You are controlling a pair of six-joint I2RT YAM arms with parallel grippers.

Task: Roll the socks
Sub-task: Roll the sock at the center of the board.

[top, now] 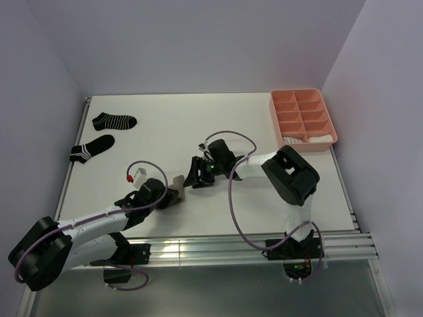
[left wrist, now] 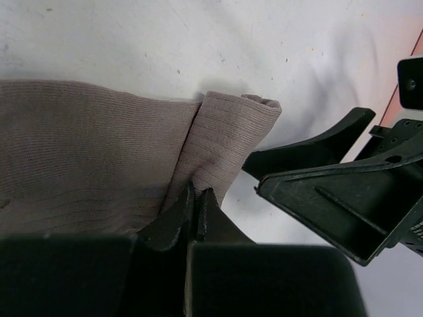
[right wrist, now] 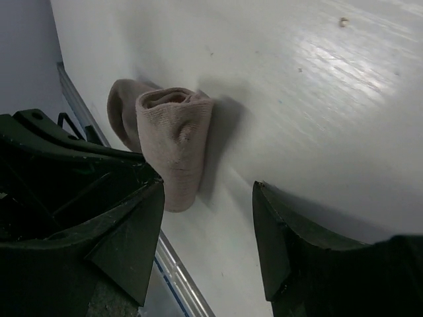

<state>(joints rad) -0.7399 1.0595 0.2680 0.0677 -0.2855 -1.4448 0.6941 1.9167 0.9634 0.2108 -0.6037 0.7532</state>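
Observation:
A taupe sock lies folded near the table's front middle. My left gripper is shut on its folded end; the left wrist view shows both fingertips pinching a raised fold of the taupe sock. My right gripper is open just right of the sock, empty. In the right wrist view the rolled end of the taupe sock stands ahead of the open gripper. Two black white-striped socks lie at the far left. A white sock sits in the tray.
A pink compartment tray stands at the back right. The metal rail of the table's front edge runs below both arms. Walls close the left, right and back sides.

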